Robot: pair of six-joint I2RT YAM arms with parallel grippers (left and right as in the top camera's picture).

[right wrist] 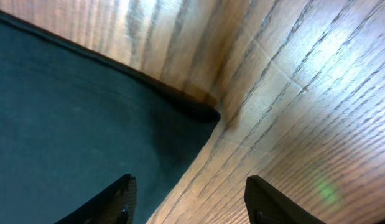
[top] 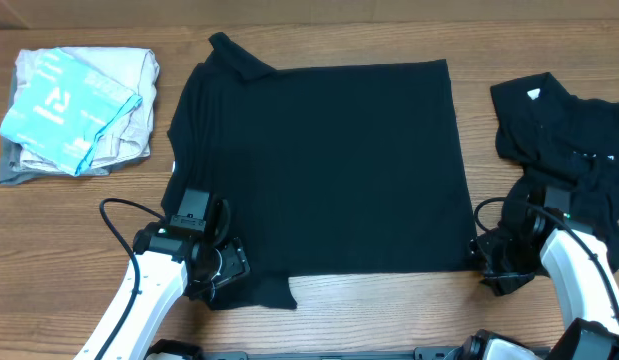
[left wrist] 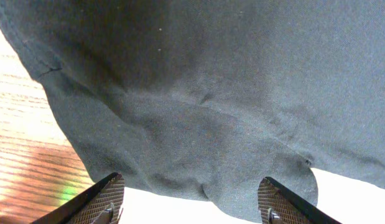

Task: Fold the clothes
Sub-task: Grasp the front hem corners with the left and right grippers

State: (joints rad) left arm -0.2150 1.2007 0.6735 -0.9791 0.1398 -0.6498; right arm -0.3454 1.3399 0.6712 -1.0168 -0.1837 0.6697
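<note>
Overhead view showed a large plain black soft-fabric garment spread flat at the centre of the wood-grain tabletop, with a small flap of cloth projecting at its far-left corner and another at its near-left corner. A second black garment, crumpled and bearing a small white label, lay at the right edge of the tabletop, apart from the first. A stack of pale beige and light-blue folded textiles lay at the far left, well apart from both. The white left arm reached the near-left corner of the spread garment; the white right arm reached its near-right corner. In the left wrist view, the left jaws stood apart, the textured fingers flanking the garment's lower edge with nothing clamped. In the right wrist view, the right jaws also stood apart, the fingers low over the garment's corner and bare wood, gripping nothing.
</note>
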